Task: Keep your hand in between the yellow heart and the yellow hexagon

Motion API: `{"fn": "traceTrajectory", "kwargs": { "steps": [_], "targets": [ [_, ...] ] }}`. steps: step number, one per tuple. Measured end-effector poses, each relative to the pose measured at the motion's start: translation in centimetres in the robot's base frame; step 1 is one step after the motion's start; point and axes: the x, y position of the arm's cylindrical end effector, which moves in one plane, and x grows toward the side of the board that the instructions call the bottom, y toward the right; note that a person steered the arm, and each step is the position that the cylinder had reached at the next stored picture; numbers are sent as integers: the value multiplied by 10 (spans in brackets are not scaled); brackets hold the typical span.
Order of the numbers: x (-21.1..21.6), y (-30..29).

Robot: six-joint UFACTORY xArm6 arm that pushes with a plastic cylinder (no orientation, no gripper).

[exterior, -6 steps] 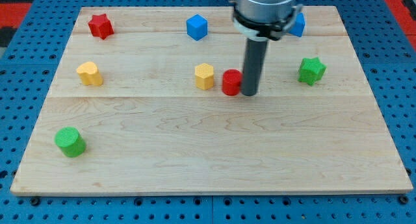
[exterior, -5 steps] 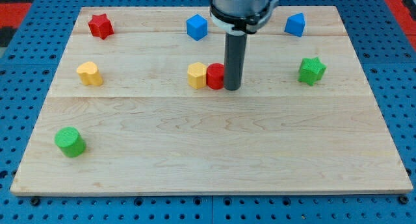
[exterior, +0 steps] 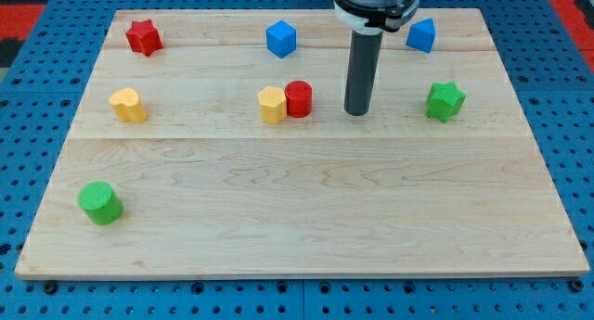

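Right now my tip (exterior: 357, 111) rests on the tabletop (exterior: 297, 209), apart from the red cylinder (exterior: 298, 98) on the view's right. That cylinder touches the yellow hexagon (exterior: 272, 105); the yellow heart (exterior: 127, 105) sits far toward the view's left. No gripper exists, only the bare rod.

Wooden board (exterior: 297, 218) on blue pegboard (exterior: 37, 125)

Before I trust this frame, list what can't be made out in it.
- Arm above the rod: cut off by the view's top edge.
- Yellow hexagon and red cylinder: touching or barely apart, too close to tell.
- Board strip behind the rod, above my tip: hidden by the rod.
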Motion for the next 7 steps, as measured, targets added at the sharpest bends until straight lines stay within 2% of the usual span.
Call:
{"fn": "traceTrajectory", "kwargs": {
  "steps": [6,7],
  "targets": [
    [0,8],
    [-14,26]
  ]
}}
